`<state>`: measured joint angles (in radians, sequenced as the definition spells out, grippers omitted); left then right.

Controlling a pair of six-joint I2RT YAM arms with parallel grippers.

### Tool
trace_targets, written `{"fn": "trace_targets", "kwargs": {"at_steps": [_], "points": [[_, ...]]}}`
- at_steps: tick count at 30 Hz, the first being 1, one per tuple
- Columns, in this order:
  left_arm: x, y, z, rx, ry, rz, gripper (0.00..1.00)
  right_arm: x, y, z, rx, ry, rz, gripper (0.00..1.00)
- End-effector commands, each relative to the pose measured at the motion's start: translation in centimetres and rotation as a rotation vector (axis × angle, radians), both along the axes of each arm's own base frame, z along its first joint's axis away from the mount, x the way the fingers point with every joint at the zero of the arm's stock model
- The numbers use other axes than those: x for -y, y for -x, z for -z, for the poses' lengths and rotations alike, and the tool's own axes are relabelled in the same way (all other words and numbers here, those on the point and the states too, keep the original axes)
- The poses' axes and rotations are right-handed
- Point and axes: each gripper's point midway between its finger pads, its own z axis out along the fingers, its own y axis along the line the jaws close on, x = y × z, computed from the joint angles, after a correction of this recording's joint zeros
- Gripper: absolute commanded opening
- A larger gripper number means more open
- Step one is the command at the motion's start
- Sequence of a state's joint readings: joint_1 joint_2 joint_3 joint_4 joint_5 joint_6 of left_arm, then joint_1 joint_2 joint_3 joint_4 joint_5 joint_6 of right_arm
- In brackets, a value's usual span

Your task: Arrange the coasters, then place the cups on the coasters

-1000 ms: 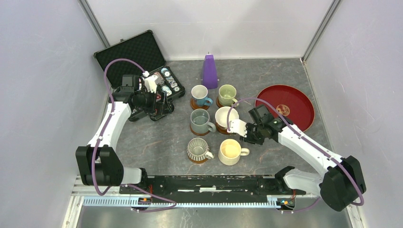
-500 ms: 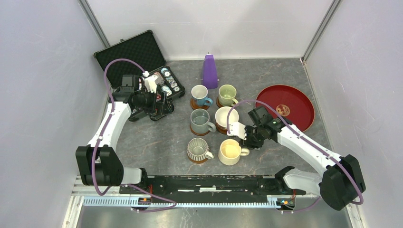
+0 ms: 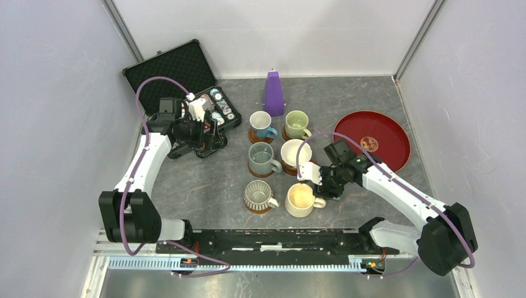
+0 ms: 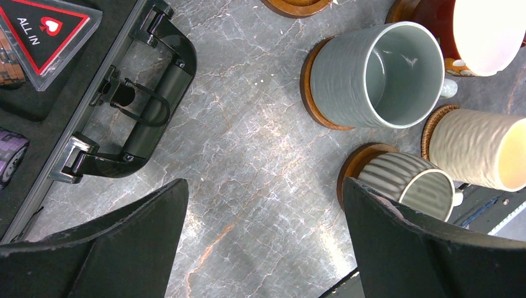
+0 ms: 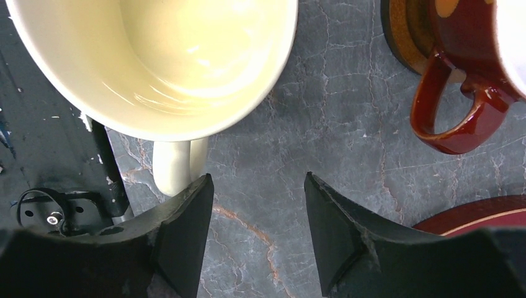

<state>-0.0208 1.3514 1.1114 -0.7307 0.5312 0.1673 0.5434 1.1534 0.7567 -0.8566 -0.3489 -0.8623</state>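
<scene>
Right end effector [image 5: 257,186] has opened wider beside the cream cup [image 5: 161,56].

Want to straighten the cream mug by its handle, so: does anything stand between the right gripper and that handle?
Nothing visible does. The right gripper stands open over bare table, and the cream mug has its handle right at one fingertip. The red mug sits off to the side, clear of that path.

Right pincer [image 5: 257,186]: fingers apart over bare grey desk [image 5: 347,112]. Cream yellow cup [image 5: 186,62], top left, handle just beside the left finger. Red cup [image 5: 477,74] on brown coaster [image 5: 403,37], top right. Red tray [image 5: 477,220] rim, lower right.
</scene>
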Motion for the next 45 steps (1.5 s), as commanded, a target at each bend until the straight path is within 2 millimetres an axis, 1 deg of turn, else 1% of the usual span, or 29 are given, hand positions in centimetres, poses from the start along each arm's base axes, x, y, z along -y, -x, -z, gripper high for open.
{"fn": "trace_targets", "kwargs": {"at_steps": [1,12,16,19,23,28,33,37,39,41,43,45], "points": [[0.1,-0.6,-1.1,0.038,0.017,0.002,1.00,-0.7,1.3,-0.4,-0.037,-0.041,-0.042,0.65],[0.2,-0.6,-1.1,0.039,0.020,0.004,1.00,-1.0,2.0,-0.4,-0.061,-0.050,-0.059,0.71],[0.2,-0.5,-1.2,0.039,0.020,0.005,1.00,-1.2,1.7,-0.8,-0.056,-0.057,-0.054,0.73],[0.2,-0.5,-1.2,0.038,0.019,0.006,1.00,-1.2,0.6,-1.6,-0.022,-0.062,-0.016,0.74],[0.2,-0.4,-1.3,0.039,0.016,0.016,1.00,0.0,-2.8,-3.4,0.058,-0.079,0.087,0.73],[0.2,-0.3,-2.2,0.043,0.004,0.052,1.00,2.0,-6.5,-5.5,0.084,-0.136,0.216,0.74],[0.4,-0.1,-2.9,0.058,0.003,0.084,1.00,5.5,-9.7,-5.7,0.132,-0.131,0.346,0.77],[0.0,0.1,-2.8,0.063,-0.031,0.096,1.00,9.1,-12.6,-4.7,0.144,-0.118,0.482,0.77],[-0.4,0.1,-2.9,0.067,-0.055,0.103,1.00,11.7,-14.3,-3.6,0.153,-0.095,0.582,0.77],[-0.6,0.1,-3.1,0.072,-0.072,0.103,1.00,13.5,-15.6,-2.5,0.157,-0.085,0.661,0.77],[-0.8,0.2,-3.2,0.080,-0.084,0.098,1.00,14.5,-16.5,-1.5,0.149,-0.070,0.697,0.76],[-0.9,0.2,-3.3,0.086,-0.091,0.095,1.00,15.0,-17.1,-0.7,0.161,-0.051,0.709,0.76]]}}
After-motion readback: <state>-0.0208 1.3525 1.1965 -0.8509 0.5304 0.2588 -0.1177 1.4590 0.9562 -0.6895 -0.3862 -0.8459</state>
